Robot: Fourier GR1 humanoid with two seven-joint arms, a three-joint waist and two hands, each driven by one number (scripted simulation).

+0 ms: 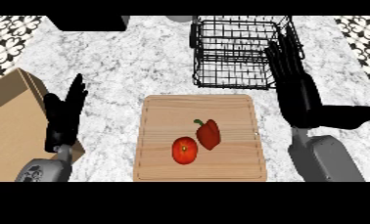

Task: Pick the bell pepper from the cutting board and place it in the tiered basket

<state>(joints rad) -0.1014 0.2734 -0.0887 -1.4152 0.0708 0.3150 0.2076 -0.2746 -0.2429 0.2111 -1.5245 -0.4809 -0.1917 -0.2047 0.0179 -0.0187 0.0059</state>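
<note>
So the bell pepper (209, 134) is sitting on the cutting board (235, 108), lower middle of the frame, nothing holding it. Problem number one: a tomato (184, 150) is tucked right against its lower left side, looks like they're touching. Both red, both small. If the hand comes down a bit off, I'd bet it bumps the tomato, rolls it across the board, or grabs the wrong one.

The right hand (298, 96) is over at the right of the frame, fingers straight and close together, holding nothing, fingertips up alongside the right wall of the tiered basket (196, 56). From this angle I can't tell if it's touching the wire or just above it. Swinging down-left toward the pepper from there could clip that basket and shove it along the counter (130, 61).

The pepper's also lying on its side and lumpy, so I'd guess a pinch could squirt it out sideways.

The left hand (63, 115) rests open at the left of the frame, fingers up, beside a cardboard box (18, 120). Out of the way, no worries there.
</note>
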